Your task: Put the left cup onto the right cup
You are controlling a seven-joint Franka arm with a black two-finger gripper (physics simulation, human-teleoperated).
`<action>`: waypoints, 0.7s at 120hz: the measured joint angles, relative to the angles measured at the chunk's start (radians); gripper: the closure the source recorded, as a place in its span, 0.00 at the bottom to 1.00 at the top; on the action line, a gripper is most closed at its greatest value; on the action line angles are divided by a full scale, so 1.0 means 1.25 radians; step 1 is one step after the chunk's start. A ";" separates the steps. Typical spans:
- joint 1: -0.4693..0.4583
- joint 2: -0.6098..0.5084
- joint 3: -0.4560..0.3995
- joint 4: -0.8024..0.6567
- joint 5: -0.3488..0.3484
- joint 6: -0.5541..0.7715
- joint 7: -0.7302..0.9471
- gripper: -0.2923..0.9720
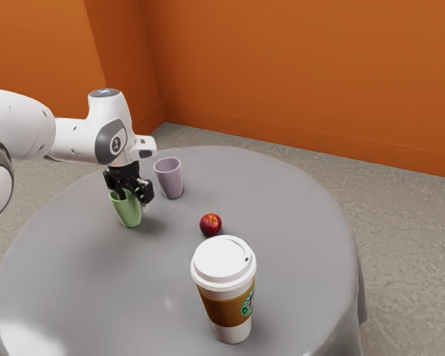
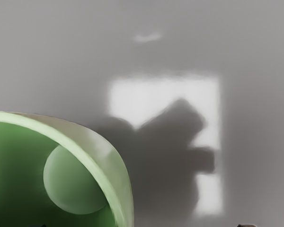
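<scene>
gripper (image 1: 130, 196): mine, fingers open, astride rim of green cup (image 1: 126, 212), no clamp. green cup: on table (image 1: 297, 215), just beside purple cup (image 1: 168, 178). apple (image 1: 211, 223), coffee cup (image 1: 224, 289): apart, same table.

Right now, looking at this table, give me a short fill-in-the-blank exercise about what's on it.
1. The gripper is at the rim of a cup coloured ____.
2. The purple cup stands to the exterior view's ____ of it.
3. Between those cups and the lidded coffee cup lies a red ____.
Missing words: green, right, apple.
</scene>
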State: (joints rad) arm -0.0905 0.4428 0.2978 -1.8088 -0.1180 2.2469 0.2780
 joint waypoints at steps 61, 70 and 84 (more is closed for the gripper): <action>-0.001 0.003 0.008 -0.003 -0.007 -0.002 0.001 0.83; -0.001 0.003 0.008 -0.002 -0.006 -0.003 0.000 0.84; -0.001 -0.002 0.008 0.006 -0.003 -0.017 -0.005 0.84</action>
State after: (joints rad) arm -0.0922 0.4398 0.3079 -1.8010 -0.1213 2.2259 0.2720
